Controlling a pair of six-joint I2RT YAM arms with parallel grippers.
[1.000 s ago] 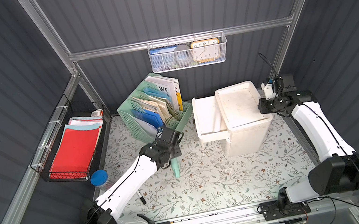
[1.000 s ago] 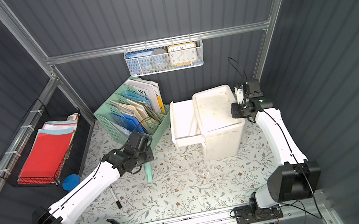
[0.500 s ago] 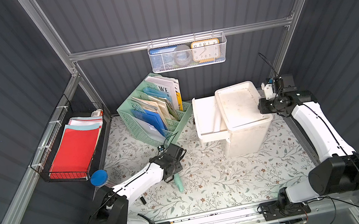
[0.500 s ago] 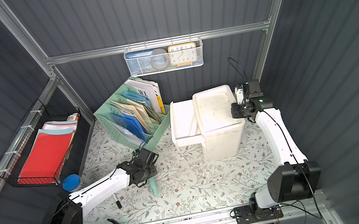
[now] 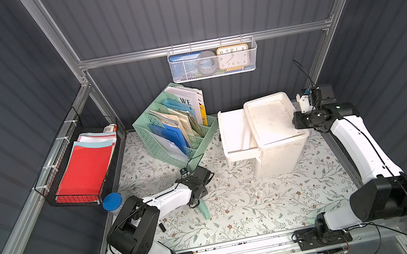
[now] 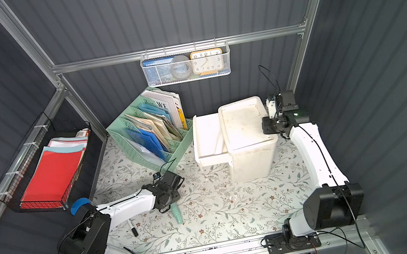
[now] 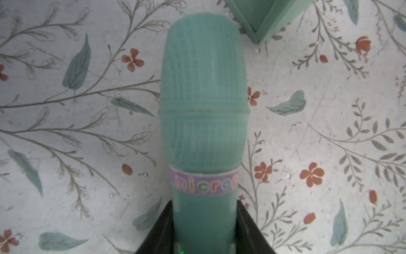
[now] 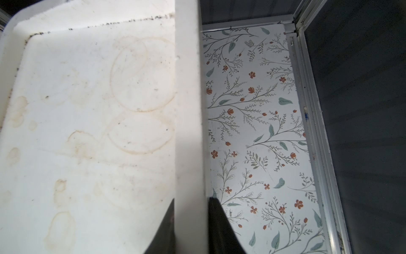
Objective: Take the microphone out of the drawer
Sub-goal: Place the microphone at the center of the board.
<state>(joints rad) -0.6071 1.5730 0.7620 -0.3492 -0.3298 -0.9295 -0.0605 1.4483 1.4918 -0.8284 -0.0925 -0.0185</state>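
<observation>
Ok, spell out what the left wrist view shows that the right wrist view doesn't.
Only left wrist: the teal microphone with its lilac label band, between the left gripper's fingers, plus a corner of the green file organizer. Only right wrist: the white drawer unit's stained top, its rim pinched by the right gripper, and the aluminium frame. Both: the floral mat and a pair of dark gripper fingers.

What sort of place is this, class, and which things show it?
Probably a mock office desk inside a robot booth: mint-green plastic file organiser, white plastic drawer unit, yellow square clock.
</observation>
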